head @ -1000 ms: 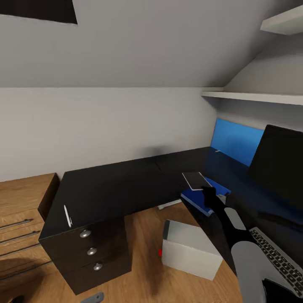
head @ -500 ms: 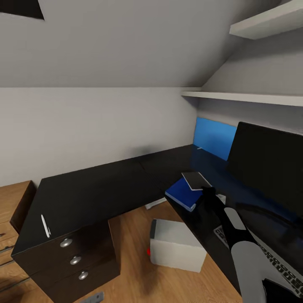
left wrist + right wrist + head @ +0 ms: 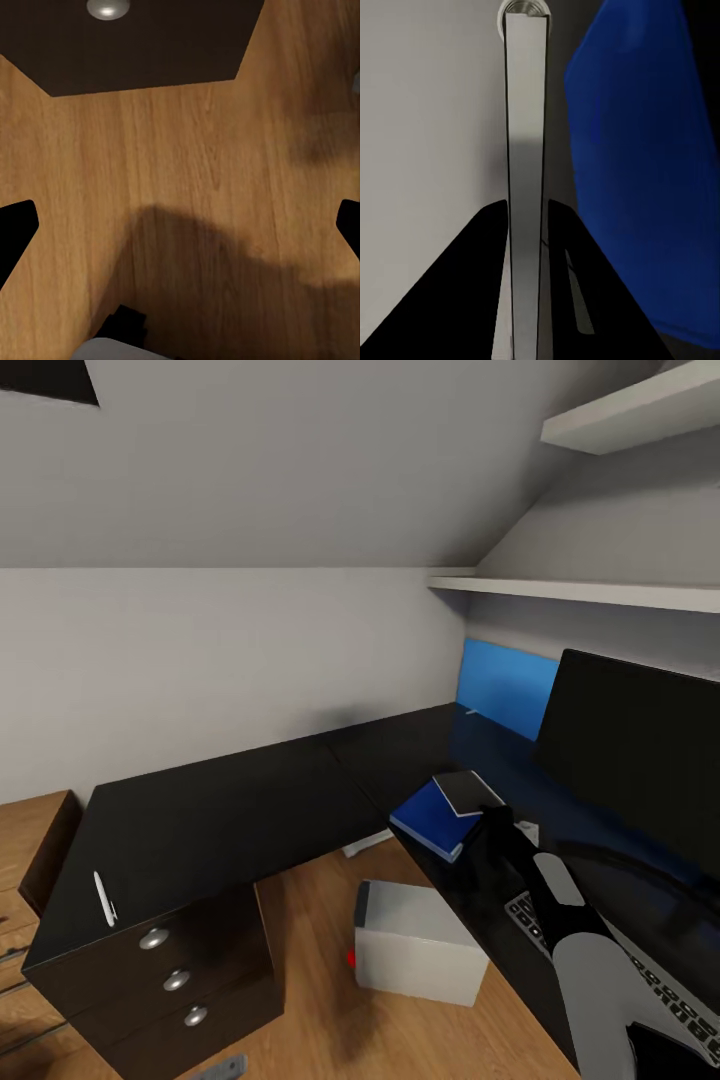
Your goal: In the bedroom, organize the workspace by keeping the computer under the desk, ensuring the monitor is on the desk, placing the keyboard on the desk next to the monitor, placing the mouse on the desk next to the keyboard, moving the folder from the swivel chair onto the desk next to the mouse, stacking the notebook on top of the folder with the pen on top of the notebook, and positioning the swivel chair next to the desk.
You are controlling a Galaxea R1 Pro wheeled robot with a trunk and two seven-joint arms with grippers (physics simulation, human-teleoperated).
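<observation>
Gripping notebook [image 3: 461, 791] flat, right hand [image 3: 490, 812], above folder [image 3: 428, 820].

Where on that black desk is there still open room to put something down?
The desk's long wing is bare between the pen at its drawer end and the inner corner. The monitor wing is crowded: folder, notebook held above it, keyboard.
</observation>
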